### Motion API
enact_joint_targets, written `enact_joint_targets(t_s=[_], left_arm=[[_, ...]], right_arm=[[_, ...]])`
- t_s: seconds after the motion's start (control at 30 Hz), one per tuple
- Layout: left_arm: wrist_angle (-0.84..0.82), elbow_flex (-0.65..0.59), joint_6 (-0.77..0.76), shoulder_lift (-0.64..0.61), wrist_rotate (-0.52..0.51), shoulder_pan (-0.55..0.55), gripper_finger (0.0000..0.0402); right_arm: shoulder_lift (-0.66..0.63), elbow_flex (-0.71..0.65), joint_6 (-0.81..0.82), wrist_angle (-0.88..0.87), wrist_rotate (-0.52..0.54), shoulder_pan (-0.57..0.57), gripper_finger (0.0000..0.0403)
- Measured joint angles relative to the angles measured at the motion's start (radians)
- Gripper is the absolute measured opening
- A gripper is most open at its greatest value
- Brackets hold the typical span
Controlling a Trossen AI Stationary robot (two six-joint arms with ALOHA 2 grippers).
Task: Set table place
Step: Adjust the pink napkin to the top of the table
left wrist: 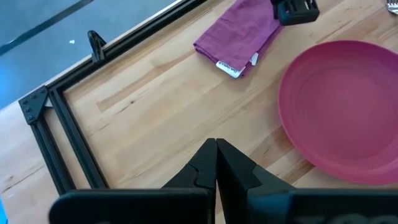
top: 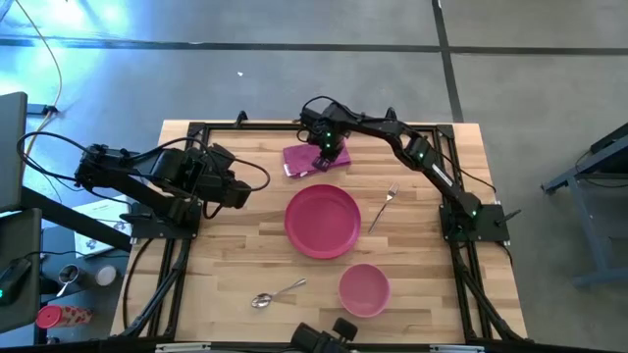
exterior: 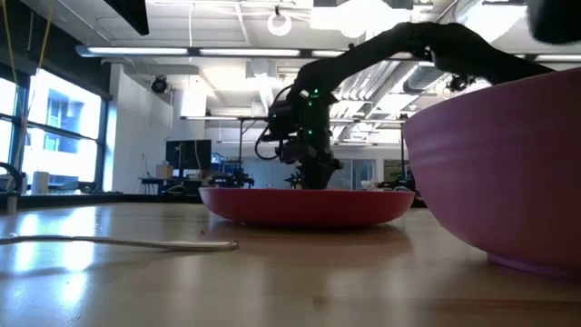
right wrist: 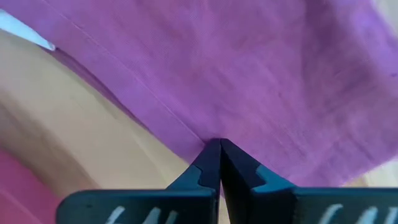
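Note:
The folded magenta napkin (top: 306, 162) lies flat on the table (top: 235, 255) near its far edge. My right gripper (top: 325, 153) is down on the napkin's right part, shut; it also shows in the low view (exterior: 315, 174) behind the plate. The large pink plate (top: 322, 222) sits mid-table, the smaller pink bowl (top: 364, 290) near the front edge. The fork (top: 385, 207) lies right of the plate and the spoon (top: 277, 293) lies front left. My left gripper (top: 243, 191) is shut and empty, left of the plate. My right gripper has its shut fingertips on the napkin's hemmed edge (right wrist: 186, 134), on the side toward the plate. The fingers come from above, pointing down. The napkin lies flat on the table. How many layers sit between the tips does not show.
A black rail frame (left wrist: 56, 124) edges the table. Bare wood lies between the napkin, the plate and the left rail (top: 245, 235). The base of my right arm (top: 473, 221) stands at the table's right, and a black camera mount (top: 329, 338) sits at the front edge.

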Motion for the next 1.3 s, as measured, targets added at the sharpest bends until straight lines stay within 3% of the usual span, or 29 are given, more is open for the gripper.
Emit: enact_joint_targets(t_s=[0.47, 0.9, 1.13, 1.3], left_arm=[[0.0, 0.0, -0.014, 0.0, 0.002, 0.0, 0.0], [-0.009, 0.0, 0.0, 0.0, 0.005, 0.0, 0.0], [-0.014, 0.0, 0.004, 0.0, 0.005, 0.0, 0.0], [-0.014, 0.0, 0.021, 0.0, 0.005, 0.0, 0.0]], right_arm=[[0.001, -0.007, 0.13, -0.034, 0.005, -0.036, 0.0], [-0.005, -0.058, 0.182, -0.059, 0.053, 0.035, 0.0], [-0.084, -0.059, 0.188, -0.042, 0.072, 0.069, 0.0], [-0.116, -0.064, 0.196, -0.038, 0.13, 0.007, 0.0]])
